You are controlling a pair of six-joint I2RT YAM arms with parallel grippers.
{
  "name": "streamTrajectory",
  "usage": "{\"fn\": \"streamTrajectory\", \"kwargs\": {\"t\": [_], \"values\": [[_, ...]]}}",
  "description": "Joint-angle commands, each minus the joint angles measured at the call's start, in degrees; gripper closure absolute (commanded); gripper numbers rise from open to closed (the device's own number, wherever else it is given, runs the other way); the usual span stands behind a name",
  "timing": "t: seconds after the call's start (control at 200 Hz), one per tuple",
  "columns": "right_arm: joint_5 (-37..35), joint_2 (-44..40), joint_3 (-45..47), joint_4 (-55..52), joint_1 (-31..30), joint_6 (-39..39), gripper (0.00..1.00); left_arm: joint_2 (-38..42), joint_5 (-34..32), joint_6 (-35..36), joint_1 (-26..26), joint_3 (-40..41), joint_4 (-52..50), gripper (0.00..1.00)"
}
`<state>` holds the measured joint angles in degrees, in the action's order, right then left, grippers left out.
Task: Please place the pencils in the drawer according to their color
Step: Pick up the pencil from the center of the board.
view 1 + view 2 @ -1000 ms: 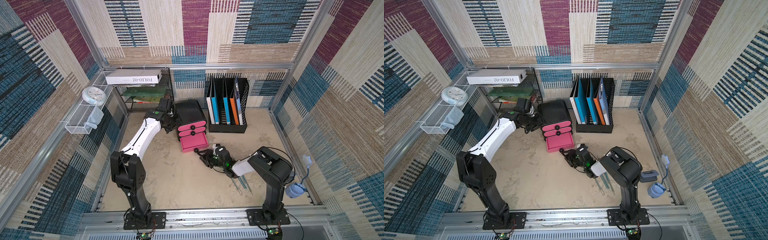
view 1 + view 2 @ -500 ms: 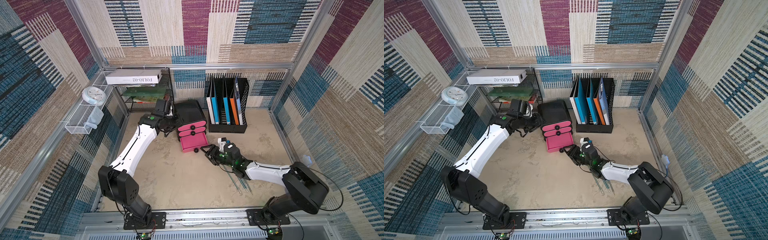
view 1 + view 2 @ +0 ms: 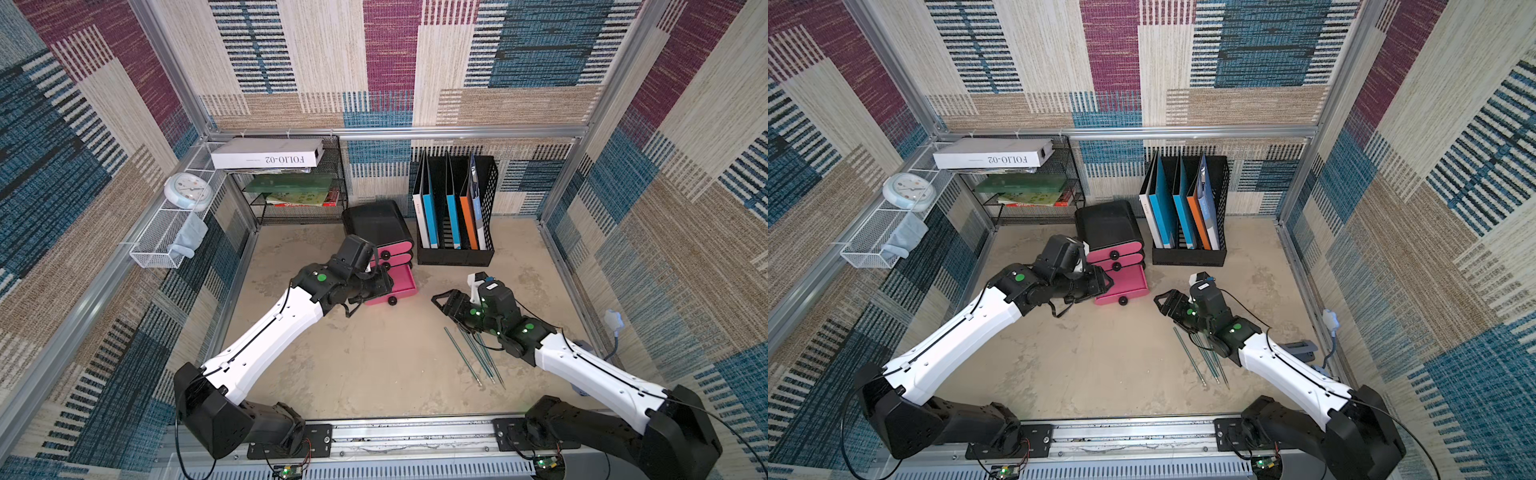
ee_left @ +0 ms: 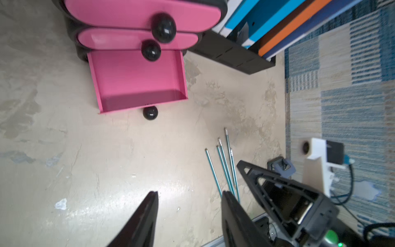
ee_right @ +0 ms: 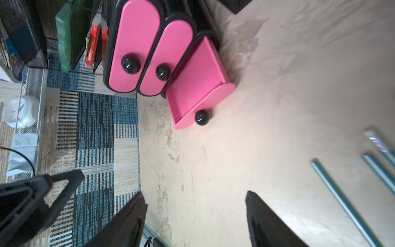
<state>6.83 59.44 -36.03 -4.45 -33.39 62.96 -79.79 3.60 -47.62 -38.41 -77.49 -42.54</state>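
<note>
Pencils (image 3: 478, 357) lie at five o'clock of the open, empty drawer (image 3: 401, 282); left arm (image 3: 266, 336) and right arm (image 3: 590, 376) have pulled away, jaws spread empty: picking can begin.

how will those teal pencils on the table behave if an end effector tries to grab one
Probably stiff and light: the pencils are thin, straight sticks. Likely to roll if nudged, since they lie flat on the smooth table. Several lie close together, so pinching one may drag its neighbours.
</note>
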Motion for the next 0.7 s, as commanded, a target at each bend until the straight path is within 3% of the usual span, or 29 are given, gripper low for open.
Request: {"fn": "streamTrajectory", "kwargs": {"t": [0.0,0.321,0.691], "values": [[2.3,-5.5,3.1,-9.0,3.5,-2.6,0.22,-0.8,-6.5,-7.4,-5.3,1.7,-0.1,0.48],[8.5,-12.1,7.3,-17.5,14.1,-4.1,0.21,-16.7,-11.7,-27.7,-24.9,-3.4,0.0,0.49],[8.4,-6.8,2.6,-18.3,25.9,-4.9,0.21,-32.7,-8.7,-41.6,-32.2,-17.0,-3.1,0.51]]}}
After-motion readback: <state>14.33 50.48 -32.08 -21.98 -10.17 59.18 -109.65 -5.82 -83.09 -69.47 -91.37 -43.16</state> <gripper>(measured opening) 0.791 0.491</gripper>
